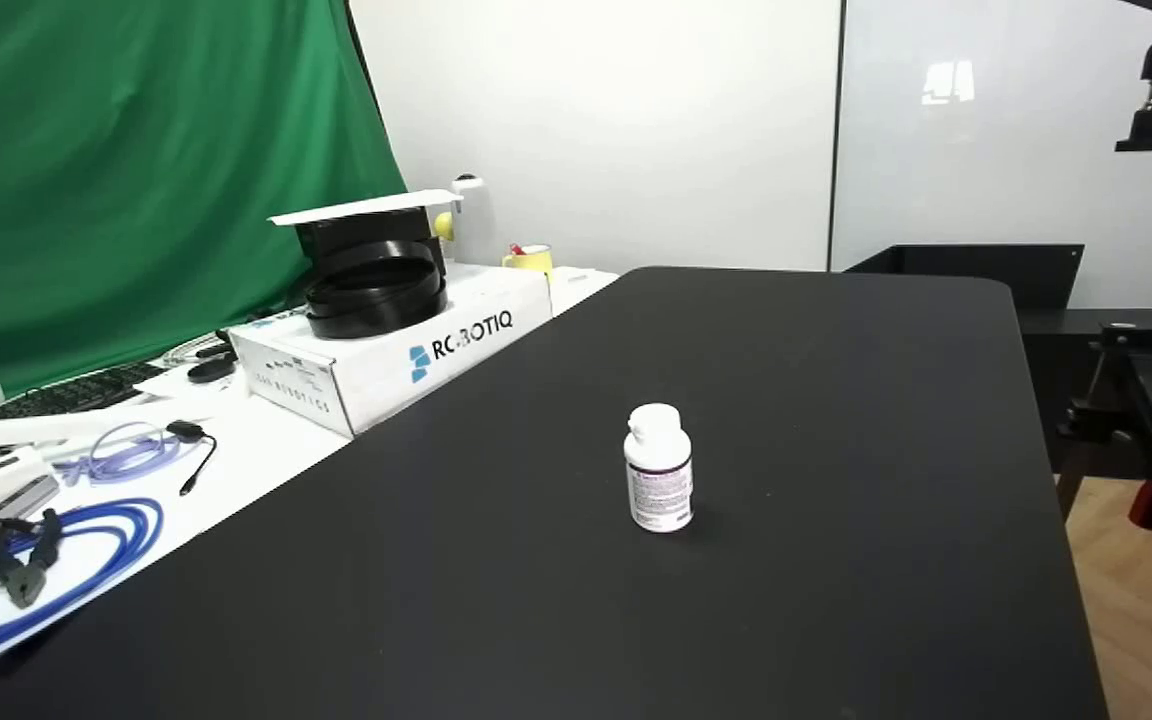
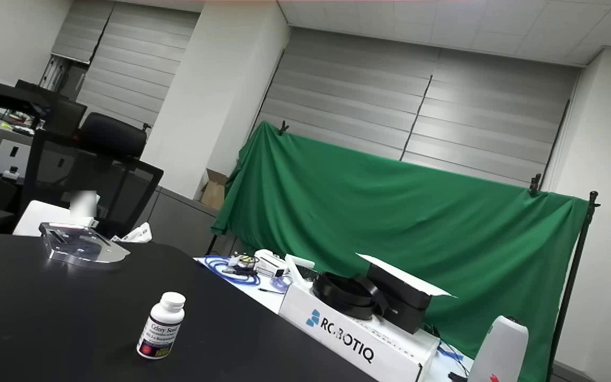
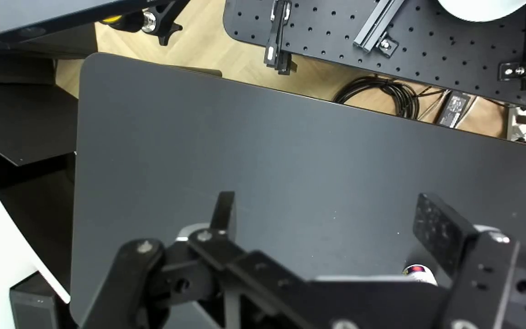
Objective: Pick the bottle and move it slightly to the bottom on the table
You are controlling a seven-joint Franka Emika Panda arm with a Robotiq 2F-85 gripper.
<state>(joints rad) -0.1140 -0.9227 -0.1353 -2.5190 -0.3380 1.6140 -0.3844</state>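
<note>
The small white Celery Seed bottle stands up straight on the black table, with a white cap on top. In an exterior view it is near the middle of the part of the table that shows. From the bottle there, the white Robotiq box is at ten o'clock, with black round bands on top. The yellow mug is at eleven o'clock, and the curled blue cable is well away at nine o'clock. The box and the cable rest on the white bench beside the table.

In an exterior view, a clear plate is at the table's far edge, between ten and eleven o'clock from the bottle, and the green cloth hangs at two o'clock.

In the wrist view, the gripper has its two fingers spread wide apart, and the table shows in the gap. The bottle peeks out at four o'clock from the middle of that gap. The gripper's parts hide most of it, but the red dot looks like part of its label. A black board with holes is at one o'clock.
</note>
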